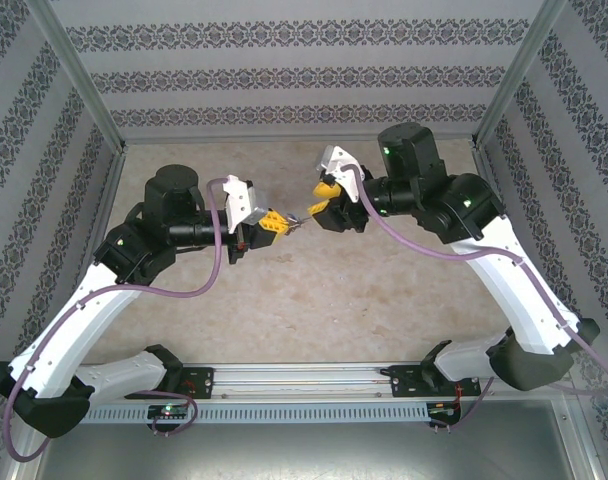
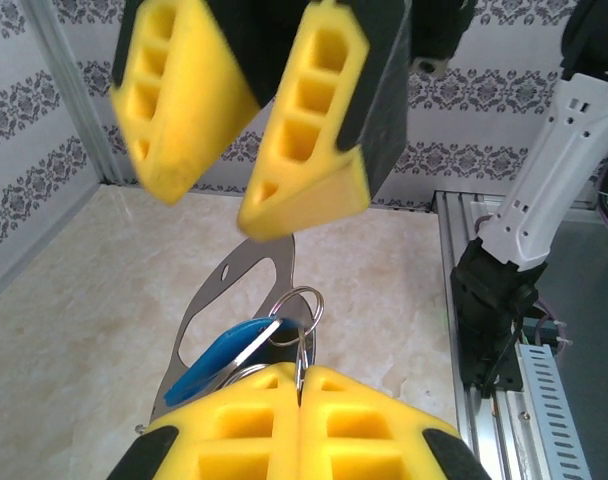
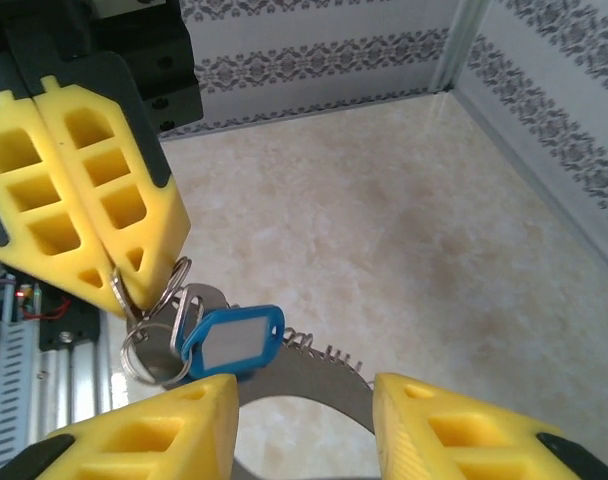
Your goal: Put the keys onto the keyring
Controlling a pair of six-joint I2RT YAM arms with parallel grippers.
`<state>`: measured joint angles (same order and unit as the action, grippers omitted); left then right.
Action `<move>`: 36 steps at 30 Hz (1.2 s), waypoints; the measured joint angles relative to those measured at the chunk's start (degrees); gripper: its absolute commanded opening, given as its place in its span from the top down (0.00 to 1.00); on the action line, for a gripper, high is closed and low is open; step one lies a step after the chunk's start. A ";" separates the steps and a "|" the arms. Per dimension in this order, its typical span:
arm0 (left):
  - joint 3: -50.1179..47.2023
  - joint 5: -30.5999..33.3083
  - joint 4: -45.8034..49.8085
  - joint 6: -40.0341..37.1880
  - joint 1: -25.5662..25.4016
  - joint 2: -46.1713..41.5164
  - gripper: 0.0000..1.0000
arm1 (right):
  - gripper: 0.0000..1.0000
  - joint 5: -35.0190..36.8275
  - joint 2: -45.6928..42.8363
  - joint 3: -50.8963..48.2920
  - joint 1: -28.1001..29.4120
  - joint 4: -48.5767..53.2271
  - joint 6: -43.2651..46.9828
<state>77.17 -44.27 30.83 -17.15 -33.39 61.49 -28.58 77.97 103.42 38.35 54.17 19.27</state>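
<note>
Left gripper point(image 2: 299, 385) is clamped shut. In the right wrist view its tips point(image 3: 124, 285) pinch a wire ring point(image 3: 126, 352) at the end of the keyring point(image 3: 329, 395). How much metal is between the pads is hidden.

Right gripper point(image 3: 304, 385) is partly open. One finger point(image 3: 164, 430) sits on each side of the keyring's grey band, and I can't tell whether either touches it. Both of its fingers are cut off by the bottom of the frame.

The key point(image 3: 234, 340) hangs at the ring cluster, just beside the left tips and above the table point(image 3: 384, 200). Whether it is threaded on a ring or just lying against one can't be made out. Its metal part is barely visible in the tangle. There's a white panel on the blue head, and I can't read any writing on it.

In the left wrist view the keyring point(image 2: 274, 250) rises from the closed fingers towards the right gripper point(image 2: 224, 205). Its lower end is hidden behind the pads, and the key point(image 2: 219, 355) is half covered.

In the top view the two grippers point(image 1: 279, 225) point(image 1: 322, 205) are nearly tip to tip at mid-table. The keyring point(image 1: 298, 222) is only a small glint there.
</note>
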 measured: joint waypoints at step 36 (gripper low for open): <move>-0.83 2.78 4.33 -6.49 0.00 0.85 1.00 | 0.64 -37.51 13.35 1.68 -7.45 2.27 -17.92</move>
<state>76.34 -41.50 35.16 -23.64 -33.39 62.35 -66.08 91.33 105.10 30.89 56.45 1.34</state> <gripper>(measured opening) 0.044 0.367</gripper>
